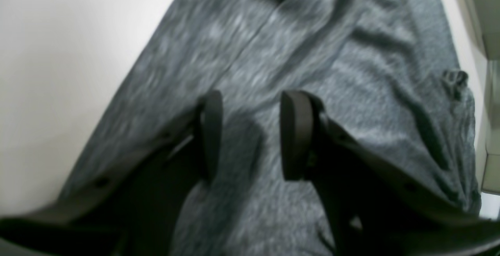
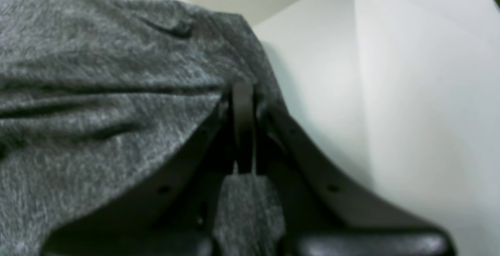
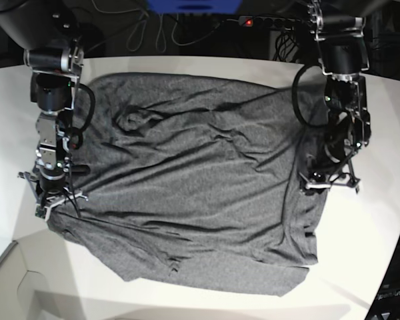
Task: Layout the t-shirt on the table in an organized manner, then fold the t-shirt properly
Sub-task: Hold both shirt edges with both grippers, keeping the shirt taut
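White table (image 3: pixel 380 227) fills the base view, curved far edge, cables and dark gear behind it. T-shirt (image 3: pixel 200 180) lies spread across the middle, dark heathered grey, mostly flat but wrinkled. Near hem is uneven, with a small turned-up bit close to the front edge. One rumpled knot of folds sits in the far part, toward the right arm's side.

Right gripper (image 2: pixel 243 127) is at the shirt's side edge, low on the table. Wrist view shows its jaws pressed together with grey cloth pinched between them; more fabric shows below the fingers (image 2: pixel 242 103). Bare table surface just beside it.

Left gripper (image 1: pixel 250 135) is over the opposite side edge of the shirt. Wrist view is blurred, but the two dark pads (image 1: pixel 297 131) stand clearly apart with cloth visible in the gap, nothing clamped. Whether the tips touch the fabric I can't tell. Creases run away from it across the shirt, white table on one side of the cloth.

Both arms hang down from mounts at the far edge, well apart, one per side.
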You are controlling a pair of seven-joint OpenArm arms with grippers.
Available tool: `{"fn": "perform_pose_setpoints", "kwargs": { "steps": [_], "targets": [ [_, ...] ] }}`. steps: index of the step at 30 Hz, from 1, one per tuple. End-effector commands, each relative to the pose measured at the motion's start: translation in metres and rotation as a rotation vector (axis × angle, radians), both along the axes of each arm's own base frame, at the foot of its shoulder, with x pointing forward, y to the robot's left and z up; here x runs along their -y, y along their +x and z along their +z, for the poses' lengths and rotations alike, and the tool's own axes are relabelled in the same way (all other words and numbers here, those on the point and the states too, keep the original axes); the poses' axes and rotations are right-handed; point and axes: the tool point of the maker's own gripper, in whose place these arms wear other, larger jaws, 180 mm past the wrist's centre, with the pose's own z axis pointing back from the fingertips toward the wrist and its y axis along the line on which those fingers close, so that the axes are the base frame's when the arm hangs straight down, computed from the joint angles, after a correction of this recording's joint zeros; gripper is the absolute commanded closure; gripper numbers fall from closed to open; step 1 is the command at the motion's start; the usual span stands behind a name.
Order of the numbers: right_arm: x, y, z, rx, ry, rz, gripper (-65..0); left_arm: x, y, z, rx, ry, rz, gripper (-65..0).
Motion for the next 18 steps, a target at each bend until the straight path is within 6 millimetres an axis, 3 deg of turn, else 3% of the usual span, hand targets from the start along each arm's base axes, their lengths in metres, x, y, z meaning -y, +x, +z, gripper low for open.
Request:
{"fn": "perform_pose_setpoints", "kwargs": {
  "steps": [1, 6, 14, 18],
  "targets": [
    [0.008, 0.016, 0.028, 0.073, -0.029, 0.0, 0.0, 0.002, 0.012, 0.015, 0.042, 0.008, -0.017, -23.4],
    [0.009, 0.016, 0.029, 0.075, -0.03, -0.002, 0.0, 0.009, 0.016, 0.017, 0.047, 0.016, -0.042, -20.9],
    [0.009, 0.015, 0.027, 0.072, -0.03, -0.002, 0.0, 0.002, 0.018, 0.005, 0.001, 0.07, -0.041, 0.0],
    [0.009, 0.015, 0.027, 0.072, -0.03, -0.002, 0.0, 0.004, 0.017, 0.003, -0.004, 0.069, -0.044, -0.2]
  ]
}}
